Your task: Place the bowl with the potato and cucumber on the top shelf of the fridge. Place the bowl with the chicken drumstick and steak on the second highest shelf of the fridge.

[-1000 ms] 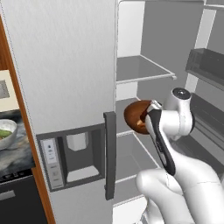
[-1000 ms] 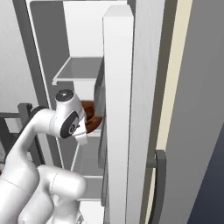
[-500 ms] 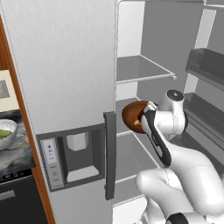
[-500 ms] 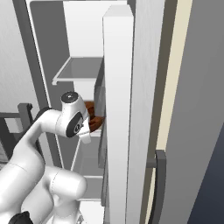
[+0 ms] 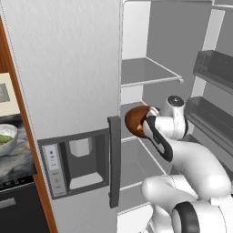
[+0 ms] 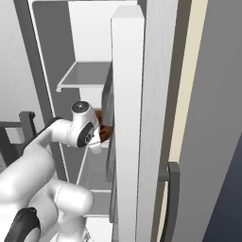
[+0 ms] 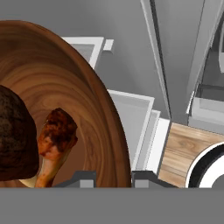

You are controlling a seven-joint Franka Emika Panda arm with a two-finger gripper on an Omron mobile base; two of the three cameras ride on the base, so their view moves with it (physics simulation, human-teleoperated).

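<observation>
Here our hand (image 7: 113,177) pinches the rim of the brown wooden bowl (image 5: 138,122), held at the open fridge just above the second highest shelf (image 5: 150,75). Tilt it and the drumstick (image 7: 54,144) or dark steak (image 7: 15,140) (both loose on smooth, curved wood) could slide out.

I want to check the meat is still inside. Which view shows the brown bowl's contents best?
The hand view: the chicken drumstick and dark steak lie plainly inside the brown bowl. The left base view gives the bowl with only a bit of the meat; the right base view, a sliver beside the door.
</observation>
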